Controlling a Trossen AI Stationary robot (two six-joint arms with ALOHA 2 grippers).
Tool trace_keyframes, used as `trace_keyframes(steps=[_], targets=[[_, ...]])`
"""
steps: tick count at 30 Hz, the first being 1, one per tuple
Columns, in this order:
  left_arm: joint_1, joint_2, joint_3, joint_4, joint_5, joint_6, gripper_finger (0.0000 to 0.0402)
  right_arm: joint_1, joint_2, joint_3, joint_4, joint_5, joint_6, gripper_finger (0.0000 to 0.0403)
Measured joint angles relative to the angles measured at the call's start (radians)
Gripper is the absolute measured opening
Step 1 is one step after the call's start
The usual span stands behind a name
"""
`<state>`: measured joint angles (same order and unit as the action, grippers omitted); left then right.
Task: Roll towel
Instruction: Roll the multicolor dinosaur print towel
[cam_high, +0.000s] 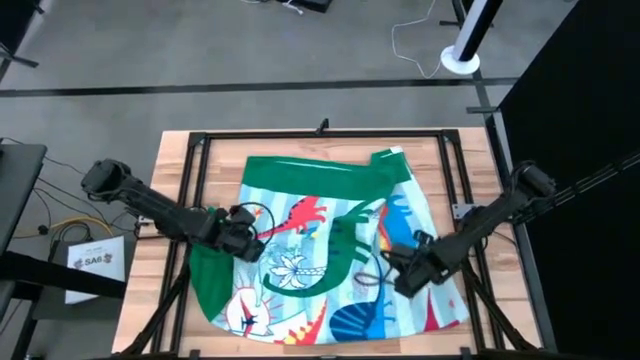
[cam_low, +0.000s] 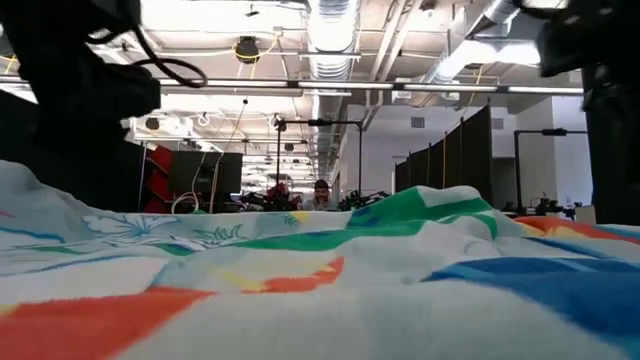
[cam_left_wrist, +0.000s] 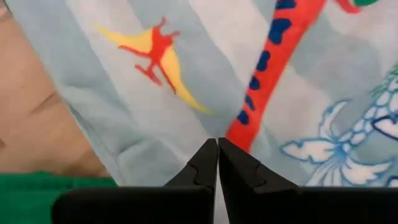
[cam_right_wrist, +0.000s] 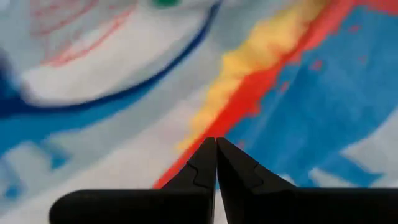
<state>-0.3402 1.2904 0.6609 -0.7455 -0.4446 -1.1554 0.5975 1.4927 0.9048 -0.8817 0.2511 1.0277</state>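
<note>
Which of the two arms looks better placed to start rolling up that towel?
Probably the left. Its gripper sits shut at the towel's side edge, beside bare table. The right gripper, also shut, is further in over the print.

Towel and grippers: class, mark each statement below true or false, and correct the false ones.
1. The towel is rolled into a tight cylinder. False: it lies spread out on the table, with folds.
2. The left gripper is shut, seen in its wrist view. True.
3. The right gripper is wide open. False: its fingers are closed together.
4. Both grippers are over the towel. True: left at its left edge, right near its right side.
5. A second cloth lies on the table. False: only one towel shows.
</note>
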Motion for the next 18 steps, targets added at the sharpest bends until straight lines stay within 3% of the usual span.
trace_keyframes(steps=[3,8,11,14,18], targets=[[0.123,0.019,-0.003,0.079,-0.018,0.162,0.0,-0.082,0.026,-0.056,0.008,0.002,-0.031,0.0],[0.289,0.075,-0.1,0.074,0.03,0.202,0.0,-0.186,0.077,-0.159,0.014,-0.02,-0.016,0.0],[0.313,0.074,-0.189,0.1,0.029,0.155,0.0,-0.195,0.085,-0.193,-0.045,-0.084,0.04,0.0],[0.309,0.033,-0.228,0.044,0.022,0.092,0.0,-0.184,0.065,-0.195,-0.211,-0.179,0.088,0.0],[0.264,-0.075,-0.23,-0.079,0.072,0.026,0.0,-0.157,-0.007,-0.146,-0.247,-0.164,0.119,0.0]])
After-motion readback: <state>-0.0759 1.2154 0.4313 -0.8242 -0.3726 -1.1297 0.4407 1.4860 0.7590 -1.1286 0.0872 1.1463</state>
